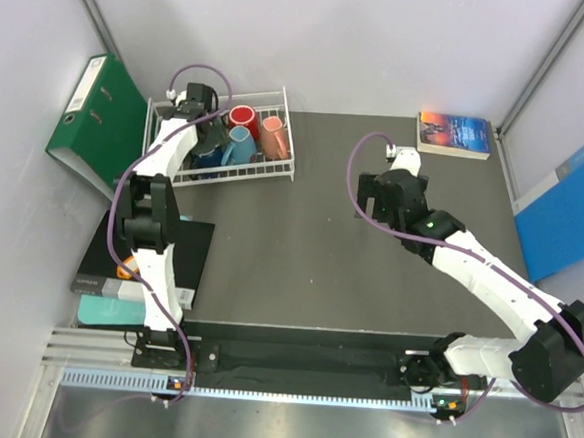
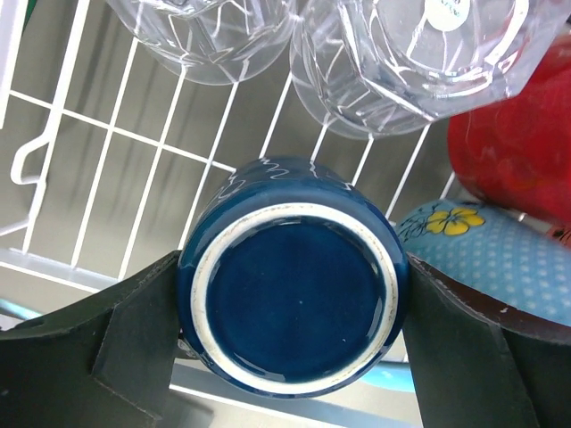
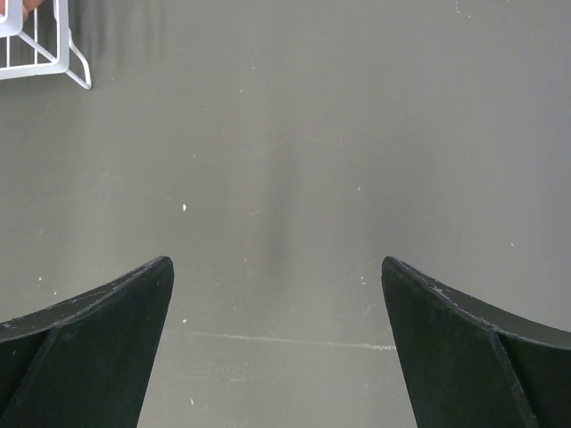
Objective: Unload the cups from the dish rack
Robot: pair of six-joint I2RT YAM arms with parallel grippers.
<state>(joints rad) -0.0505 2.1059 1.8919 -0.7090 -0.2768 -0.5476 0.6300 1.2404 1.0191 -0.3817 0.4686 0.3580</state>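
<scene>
The white wire dish rack [image 1: 276, 168] stands at the table's far left. It holds a red mug [image 1: 242, 116], an orange mug [image 1: 273, 135], a light blue mug [image 1: 239, 145] and a dark blue mug [image 1: 211, 157]. My left gripper [image 1: 204, 133] reaches into the rack. In the left wrist view its fingers [image 2: 143, 330] press both sides of the dark blue mug [image 2: 294, 294], whose base faces the camera. Two clear glass tumblers [image 2: 401, 62] lie beyond it, with the red mug [image 2: 517, 152] and the light blue mug [image 2: 500, 259] to the right. My right gripper [image 1: 372, 200] is open and empty above the bare table [image 3: 277, 178].
A green binder [image 1: 98, 120] leans left of the rack. A book [image 1: 455, 133] lies at the far right and a blue folder [image 1: 568, 208] at the right edge. Dark books [image 1: 139, 258] lie near the left arm's base. The rack's corner [image 3: 45, 53] shows in the right wrist view.
</scene>
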